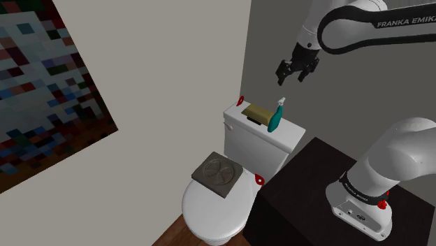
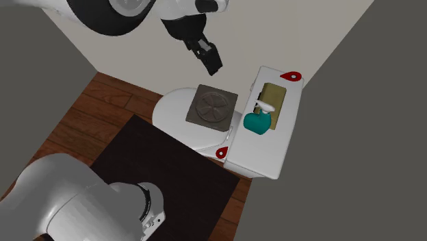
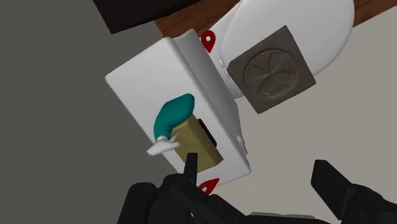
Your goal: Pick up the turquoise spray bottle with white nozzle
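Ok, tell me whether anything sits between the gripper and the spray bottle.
Nothing visible does. The open gripper hangs in free air above the toilet, higher than the bottle, which stands on the tank lid. A tan block lies close beside the bottle and might crowd the grasp.

White arm (image 1: 363, 28) arched high overhead, wrist angled down, black jaws spread apart, gripping nothing.
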You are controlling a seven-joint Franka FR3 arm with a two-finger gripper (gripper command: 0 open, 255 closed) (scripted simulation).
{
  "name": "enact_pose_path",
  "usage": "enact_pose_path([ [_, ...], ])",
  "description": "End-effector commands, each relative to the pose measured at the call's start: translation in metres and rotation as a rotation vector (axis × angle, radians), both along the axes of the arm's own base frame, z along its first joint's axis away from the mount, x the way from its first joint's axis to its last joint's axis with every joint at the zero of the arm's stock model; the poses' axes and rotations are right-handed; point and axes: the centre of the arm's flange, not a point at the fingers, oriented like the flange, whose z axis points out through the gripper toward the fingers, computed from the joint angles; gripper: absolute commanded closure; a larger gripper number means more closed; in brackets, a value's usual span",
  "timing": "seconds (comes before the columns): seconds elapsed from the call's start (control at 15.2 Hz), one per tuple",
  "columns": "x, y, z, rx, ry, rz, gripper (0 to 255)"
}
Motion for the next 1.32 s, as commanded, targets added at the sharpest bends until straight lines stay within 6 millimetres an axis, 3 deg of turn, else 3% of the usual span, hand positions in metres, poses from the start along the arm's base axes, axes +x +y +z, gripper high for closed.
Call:
enact_pose_path([
  [0.0, 0.010, 0.002, -0.024, -0.016, -0.020, -0.083, 0],
  [0.59, 0.052, -0.018, -0.132, -0.092, -0.092, -0.439, 0],
  [1.25, 0.095, -0.067, -0.245, -0.176, -0.170, -0.835, 0],
])
